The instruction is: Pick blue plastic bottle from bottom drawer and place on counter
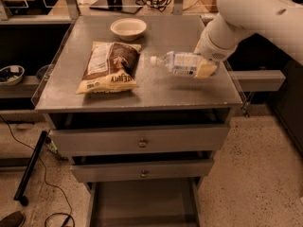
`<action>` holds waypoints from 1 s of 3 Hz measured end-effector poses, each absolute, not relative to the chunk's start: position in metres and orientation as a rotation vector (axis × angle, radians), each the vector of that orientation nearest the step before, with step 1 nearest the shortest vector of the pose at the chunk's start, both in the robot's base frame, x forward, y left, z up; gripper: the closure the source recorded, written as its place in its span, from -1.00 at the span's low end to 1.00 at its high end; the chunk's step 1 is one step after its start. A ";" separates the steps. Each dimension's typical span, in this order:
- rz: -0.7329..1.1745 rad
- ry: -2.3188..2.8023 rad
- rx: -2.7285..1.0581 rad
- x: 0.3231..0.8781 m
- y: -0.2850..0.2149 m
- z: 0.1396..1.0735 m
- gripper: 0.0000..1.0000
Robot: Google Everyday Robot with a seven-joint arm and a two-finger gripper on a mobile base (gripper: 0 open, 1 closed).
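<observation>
Below the counter (156,92), the bottom drawer (142,203) stands pulled open with nothing showing on its grey floor, while the two knobbed drawers (142,142) between it and the counter sit nearly closed, the way left free for a reach into the lowest one. On the counter's left half a yellow-brown snack bag (110,67) lies flat, out of the working path. Over the counter's right half, near its right edge, the blue plastic bottle (179,63) hangs on its side, white cap pointing toward the counter's middle, its shadow on the surface beneath suggesting that it is not yet set down. The gripper (204,69) pinches the bottle's base end between its jaws, the sideways hold apparently the way it was taken from the drawer floor. The white arm (246,13) comes in from beyond the counter's right rear corner. Toward the counter's back edge rests a pale bowl (128,28), well apart from the bottle. The placing step looks close to done; only lowering and release appear to be left.
</observation>
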State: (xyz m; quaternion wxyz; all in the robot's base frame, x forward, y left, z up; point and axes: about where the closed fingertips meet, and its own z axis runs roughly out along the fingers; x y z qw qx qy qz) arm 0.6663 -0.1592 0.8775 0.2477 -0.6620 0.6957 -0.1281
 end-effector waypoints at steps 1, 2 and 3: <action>-0.271 1.909 -1.871 0.669 -0.153 0.865 1.00; -0.172 1.908 -1.942 0.668 -0.149 0.853 1.00; -0.086 1.897 -1.993 0.665 -0.144 0.845 1.00</action>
